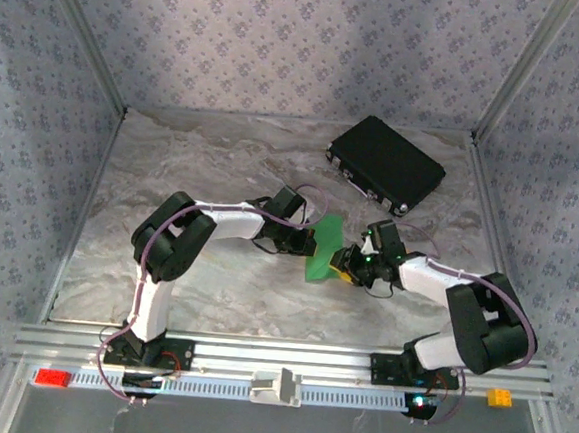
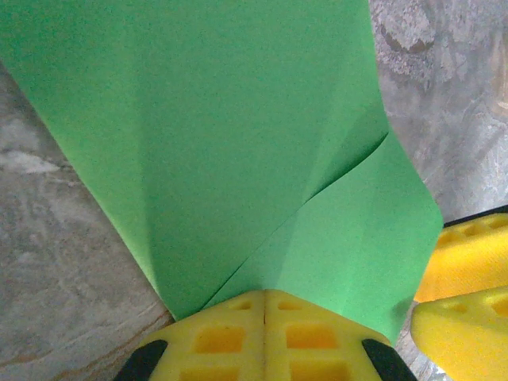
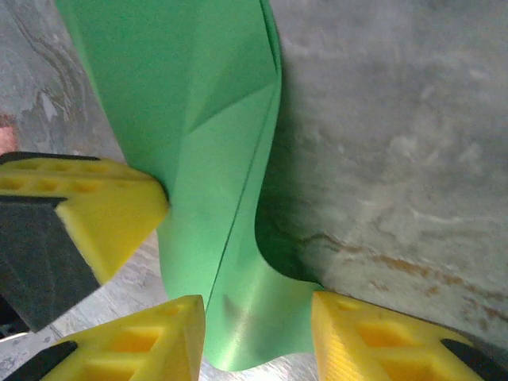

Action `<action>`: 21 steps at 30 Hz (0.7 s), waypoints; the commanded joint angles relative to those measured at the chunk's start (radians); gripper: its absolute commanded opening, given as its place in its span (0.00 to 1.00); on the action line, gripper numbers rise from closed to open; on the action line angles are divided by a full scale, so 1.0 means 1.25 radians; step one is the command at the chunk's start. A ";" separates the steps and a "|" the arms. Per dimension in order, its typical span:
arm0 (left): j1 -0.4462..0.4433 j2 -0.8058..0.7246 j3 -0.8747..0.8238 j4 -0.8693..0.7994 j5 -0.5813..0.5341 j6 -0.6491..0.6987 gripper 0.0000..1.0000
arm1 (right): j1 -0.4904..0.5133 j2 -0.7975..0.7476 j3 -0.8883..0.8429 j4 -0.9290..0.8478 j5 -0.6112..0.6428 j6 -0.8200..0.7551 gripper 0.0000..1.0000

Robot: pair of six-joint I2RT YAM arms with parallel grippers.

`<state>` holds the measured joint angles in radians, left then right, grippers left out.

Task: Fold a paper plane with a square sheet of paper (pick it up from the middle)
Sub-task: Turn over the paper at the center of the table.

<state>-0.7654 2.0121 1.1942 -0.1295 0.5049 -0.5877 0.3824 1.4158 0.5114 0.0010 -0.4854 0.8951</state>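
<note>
The square sheet of paper [image 1: 322, 247] is bright green, creased and folded, and stands up off the table between the two arms. My left gripper [image 2: 266, 294] is shut on the paper's [image 2: 238, 143] lower edge, its yellow pads pressed together. From the right, my right gripper [image 3: 255, 317] stands open. A curled end of the paper [image 3: 206, 119] hangs loose between its spread fingers. In the right wrist view the left gripper's yellow fingers [image 3: 103, 206] pinch the sheet from the left side. Seen from above, both grippers [image 1: 313, 240] [image 1: 344, 261] meet at the sheet.
A black rectangular case [image 1: 386, 164] lies at the back right of the marble table [image 1: 204, 160]. On the front rail sit a red block [image 1: 53, 377], a white bracket [image 1: 276, 386] and an orange block [image 1: 499, 398]. Patterned walls close in three sides.
</note>
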 commanded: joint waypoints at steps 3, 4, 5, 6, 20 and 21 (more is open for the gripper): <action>-0.003 0.011 -0.025 -0.045 -0.016 0.006 0.01 | 0.000 0.017 0.037 0.003 0.003 0.002 0.42; -0.004 0.011 -0.025 -0.044 -0.015 0.006 0.01 | -0.003 0.021 0.041 0.005 0.003 0.001 0.42; -0.003 0.012 -0.025 -0.045 -0.013 0.006 0.01 | -0.005 0.025 0.043 0.007 0.002 -0.002 0.42; -0.003 0.013 -0.025 -0.044 -0.014 0.006 0.01 | -0.009 0.029 0.046 0.008 0.000 -0.005 0.43; -0.004 0.014 -0.028 -0.041 -0.011 0.001 0.00 | -0.052 0.097 0.063 0.087 -0.058 -0.005 0.39; -0.003 0.014 -0.028 -0.041 -0.011 0.001 0.00 | -0.052 0.099 0.062 0.090 -0.057 -0.004 0.38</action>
<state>-0.7654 2.0121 1.1919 -0.1265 0.5076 -0.5880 0.3229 1.5227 0.5674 0.0906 -0.5350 0.8940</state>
